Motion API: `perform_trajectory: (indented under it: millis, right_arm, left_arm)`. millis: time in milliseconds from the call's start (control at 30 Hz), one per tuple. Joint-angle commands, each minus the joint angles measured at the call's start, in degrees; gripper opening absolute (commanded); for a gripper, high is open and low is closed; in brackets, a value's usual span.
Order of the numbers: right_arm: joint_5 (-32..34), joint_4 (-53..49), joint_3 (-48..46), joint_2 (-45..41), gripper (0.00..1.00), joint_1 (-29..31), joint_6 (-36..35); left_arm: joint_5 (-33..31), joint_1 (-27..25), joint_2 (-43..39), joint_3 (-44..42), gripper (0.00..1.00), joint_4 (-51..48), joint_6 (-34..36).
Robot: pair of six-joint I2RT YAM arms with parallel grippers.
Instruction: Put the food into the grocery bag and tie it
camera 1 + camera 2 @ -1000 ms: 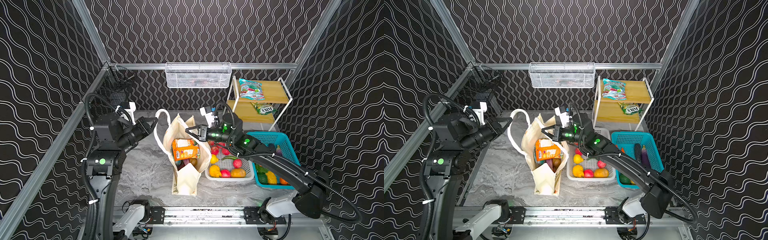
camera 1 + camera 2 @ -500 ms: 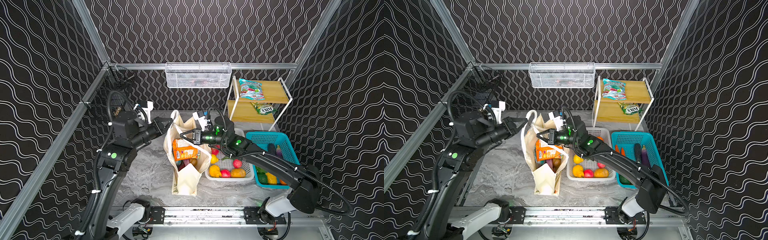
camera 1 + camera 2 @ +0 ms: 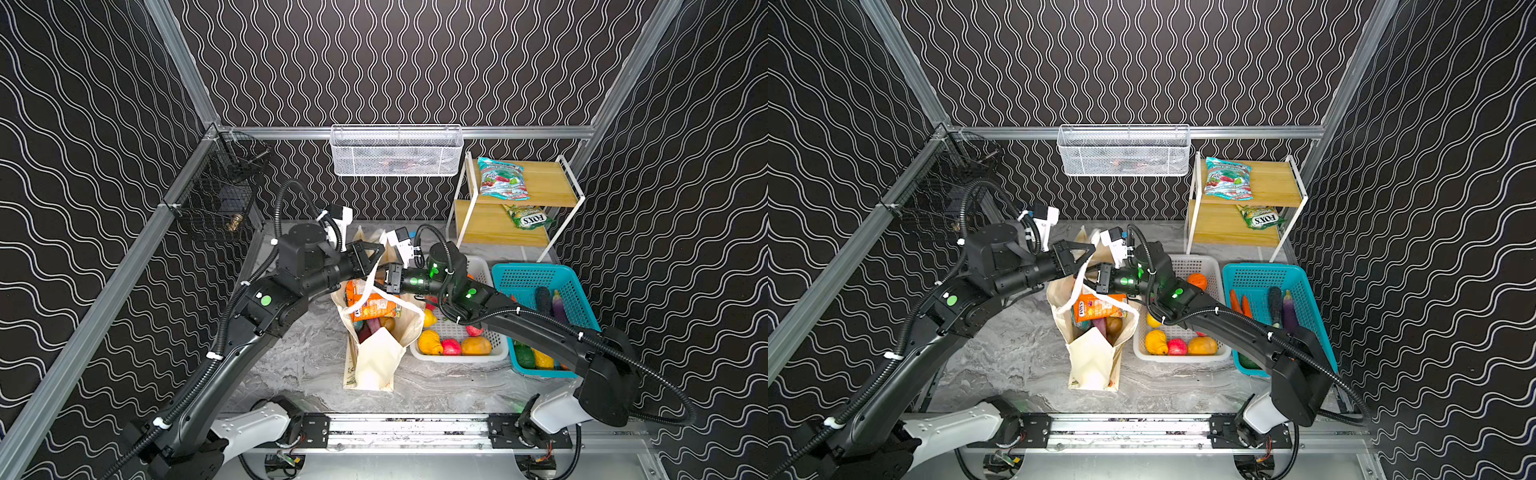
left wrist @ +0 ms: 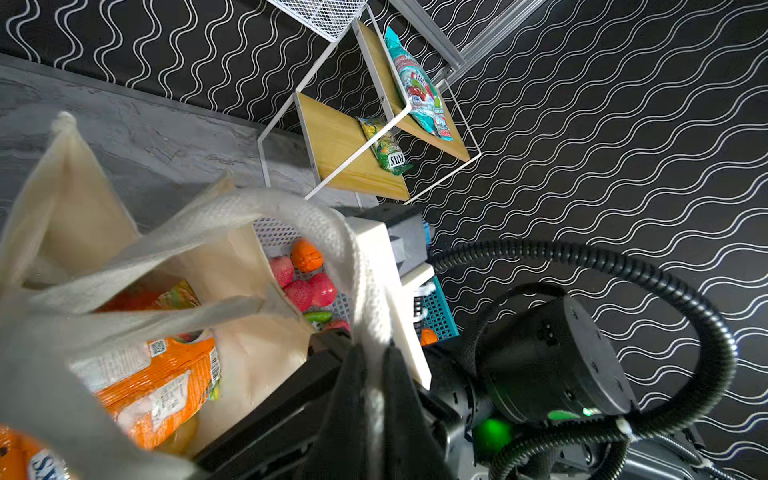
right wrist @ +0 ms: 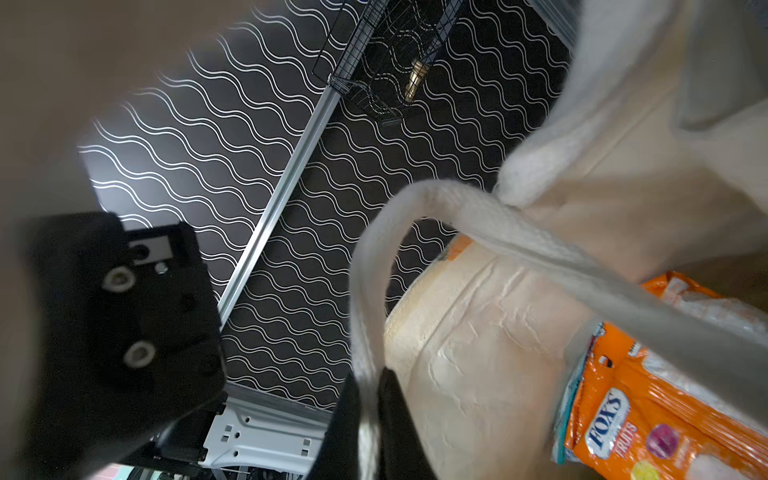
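**A:** Now, position check. Where is the grocery bag (image 3: 376, 361)?

**B:** Upright on the grey marbled table (image 3: 291, 361), between the two arms and just beside the white basket (image 3: 457, 358). Its mouth is open in both top views.

**A:** Contents?

**B:** An orange FOX'S packet (image 3: 372, 305) lies near the top, tilted. There is darker fruit (image 3: 1100, 326) under it, but I cannot tell what kind.

**A:** Left gripper (image 4: 372, 353)?

**B:** Clenched on a white strap (image 4: 316, 220). The left wrist view shows the webbing pinched between the black fingers, arching up and over the bag's mouth.

**A:** Right gripper (image 5: 370, 382)?

**B:** Also clamped, on another loop of strap (image 5: 415, 195). It runs from the fingers to the cream canvas, close to the orange packet. In a top view the two grippers sit near each other above the bag's far edge.

**A:** Food outside the bag?

**B:** Toy produce (image 3: 451, 347) sits in the white basket, and there is more in the teal basket (image 3: 528, 276) next to it. On the wooden shelf (image 3: 536, 183) at the back right, a teal packet (image 3: 501, 178) lies on the upper board and a green FOX'S packet (image 3: 527, 216) on the lower one. Both are well apart from the bag.
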Motion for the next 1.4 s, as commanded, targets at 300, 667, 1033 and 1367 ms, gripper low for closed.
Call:
perform_trajectory:
  millis: [300, 667, 1033, 1367]
  right_arm:
    - [1.9, 15.6, -6.8, -1.0, 0.11, -1.4, 7.9]
    - [-0.7, 23.3, -8.1, 1.4, 0.12, -1.9, 12.5]
    - [-3.6, 27.4, -7.7, 3.0, 0.12, -1.9, 14.2]
    - [-4.5, 26.3, -6.8, 2.2, 0.12, -1.9, 12.0]
  left_arm:
    - [-4.8, -4.2, 0.4, -1.4, 0.32, 2.9, -0.5]
    - [-9.5, -4.2, -0.7, 2.5, 0.6, -2.9, 2.8]
    - [-16.1, -4.2, -2.9, 7.3, 0.63, -10.8, 4.7]
    - [-22.8, -2.8, -5.6, 6.7, 0.61, -23.1, 1.9]
